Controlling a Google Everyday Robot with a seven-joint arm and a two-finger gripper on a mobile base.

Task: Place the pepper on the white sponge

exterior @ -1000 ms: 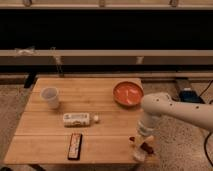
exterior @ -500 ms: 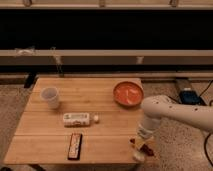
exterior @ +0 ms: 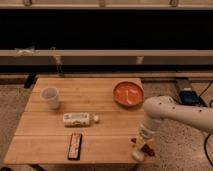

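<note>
My gripper (exterior: pixel 142 144) hangs from the white arm that reaches in from the right. It is low over the front right corner of the wooden table (exterior: pixel 100 95). A small dark red piece, the pepper (exterior: pixel 148 149), shows right at the gripper's tip. Another red bit sits just to its left. The white sponge (exterior: pixel 137 155) lies at the table's front edge, directly below and touching the gripper's end. I cannot tell whether the pepper is held or resting beside the sponge.
An orange-red plate (exterior: pixel 127 93) sits at the back right. A white cup (exterior: pixel 50 97) stands at the left, a white labelled bottle (exterior: pixel 77 119) lies in the middle, and a flat black-and-red bar (exterior: pixel 75 146) lies near the front edge. A dark shelf runs behind.
The arm's elbow has drifted slightly right and down. The gripper stays over the front right corner by the sponge.
</note>
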